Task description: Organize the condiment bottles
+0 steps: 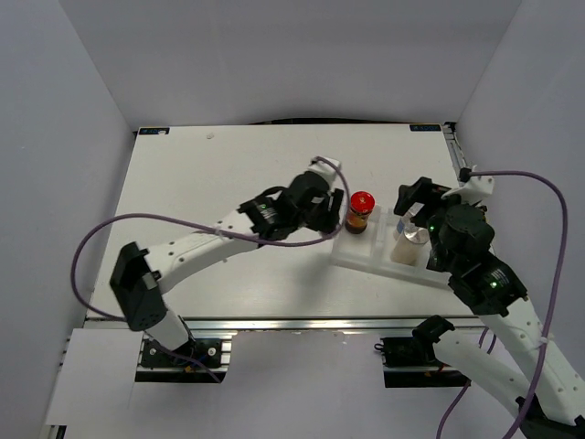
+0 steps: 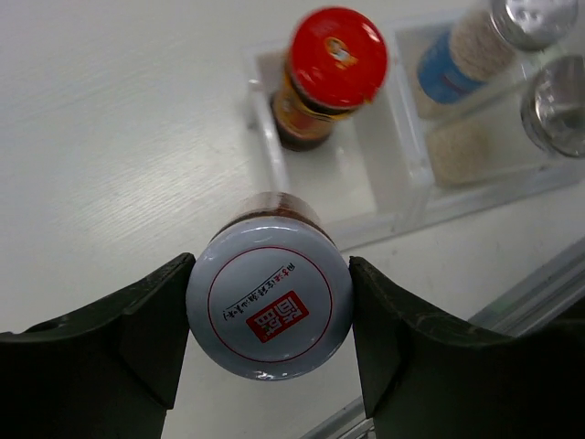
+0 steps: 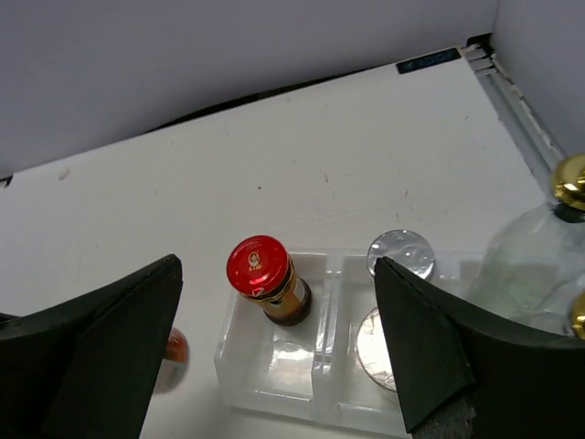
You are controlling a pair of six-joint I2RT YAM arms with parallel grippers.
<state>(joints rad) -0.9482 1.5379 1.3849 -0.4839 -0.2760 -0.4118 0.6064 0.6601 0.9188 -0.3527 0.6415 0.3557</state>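
A white desk carries a compartmented tray, and the right jaws hang wide apart above it. In it stand two glass bottles, two shakers and a red-lidded jar. Just left of it, the left jaws clamp a small grey-lidded jar.

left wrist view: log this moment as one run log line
left gripper: shut on grey-lidded jar, beside tray | red-lidded jar: in tray end compartment | right gripper: open, empty

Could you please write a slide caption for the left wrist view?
Left gripper shut on the grey-lidded jar, with the red-lidded jar standing in the tray beyond.
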